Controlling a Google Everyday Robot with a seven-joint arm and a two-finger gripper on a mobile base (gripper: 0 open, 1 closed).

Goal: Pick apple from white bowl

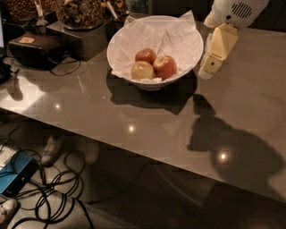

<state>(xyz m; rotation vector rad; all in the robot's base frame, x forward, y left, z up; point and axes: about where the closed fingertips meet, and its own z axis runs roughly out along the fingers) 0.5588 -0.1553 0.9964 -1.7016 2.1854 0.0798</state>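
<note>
The white bowl (187,44), lined with crinkled white paper, stands on the grey table at the back centre. Three apples lie in it. The apple (166,66), red-orange with a pale patch at its stem, is on the right. A pale yellow-green apple (142,70) lies front left and a smaller dark red one (145,55) behind. My gripper (207,71), pale yellow under a white wrist, hangs just right of the bowl's rim, outside the bowl and above the table. It holds nothing that I can see.
A black case (35,49) and jars of snacks (80,13) on a dark box stand at the back left. Cables (53,188), a blue box (15,176) and shoes (51,150) lie on the floor below the table's front edge (134,150).
</note>
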